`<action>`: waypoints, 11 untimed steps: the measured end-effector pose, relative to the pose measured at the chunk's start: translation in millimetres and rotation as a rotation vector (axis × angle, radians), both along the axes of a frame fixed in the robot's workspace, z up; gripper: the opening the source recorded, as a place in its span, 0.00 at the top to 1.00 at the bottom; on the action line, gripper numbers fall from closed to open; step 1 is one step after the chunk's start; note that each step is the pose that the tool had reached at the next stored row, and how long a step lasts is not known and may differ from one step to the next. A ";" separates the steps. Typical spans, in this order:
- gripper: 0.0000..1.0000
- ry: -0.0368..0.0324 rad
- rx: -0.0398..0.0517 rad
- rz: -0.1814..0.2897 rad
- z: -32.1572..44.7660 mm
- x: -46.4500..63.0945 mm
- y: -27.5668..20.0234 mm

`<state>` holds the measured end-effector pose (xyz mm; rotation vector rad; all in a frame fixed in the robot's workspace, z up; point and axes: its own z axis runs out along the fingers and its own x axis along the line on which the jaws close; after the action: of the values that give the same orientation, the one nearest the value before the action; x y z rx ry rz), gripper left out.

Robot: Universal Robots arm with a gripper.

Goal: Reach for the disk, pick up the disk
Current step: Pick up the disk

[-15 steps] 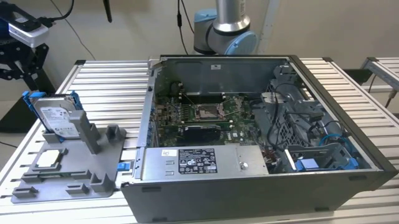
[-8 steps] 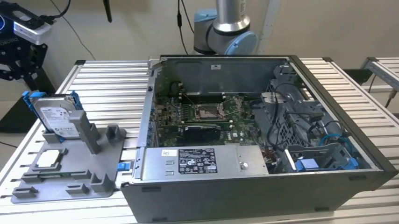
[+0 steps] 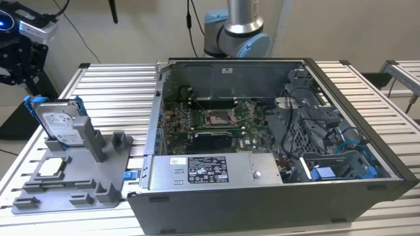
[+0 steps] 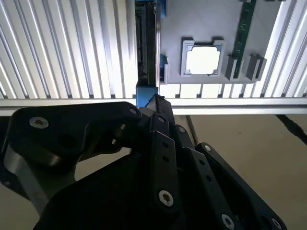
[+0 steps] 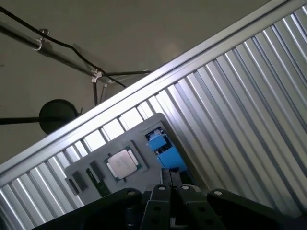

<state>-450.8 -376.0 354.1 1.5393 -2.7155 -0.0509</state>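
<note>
Gripper [image 5: 170, 178] closed, empty, at 11 o'clock from disk [image 3: 58, 123] in exterior view. Disk upright in grey holder [image 3: 98, 169], ungrasped; reach unfinished.

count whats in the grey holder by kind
disk: 1
chip: 1
green board: 1
total: 3

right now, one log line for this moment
step: reach | disk: upright in holder, not grasped | gripper: apart from disk
</note>
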 end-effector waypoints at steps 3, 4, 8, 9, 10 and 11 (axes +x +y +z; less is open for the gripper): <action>1.00 -0.0007 0.0000 0.045 0.0 0.0 0.0; 1.00 -0.0015 0.0000 0.058 0.0 0.0 0.0; 1.00 -0.0070 0.0005 0.124 0.1 0.1 0.1; 1.00 -0.0077 0.0005 0.142 0.0 0.1 0.1; 1.00 -0.0081 0.0006 0.161 0.0 0.0 0.1; 1.00 -0.0084 0.0007 0.178 -0.2 0.0 0.0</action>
<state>-450.8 -376.0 354.0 1.7774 -2.5719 -0.0425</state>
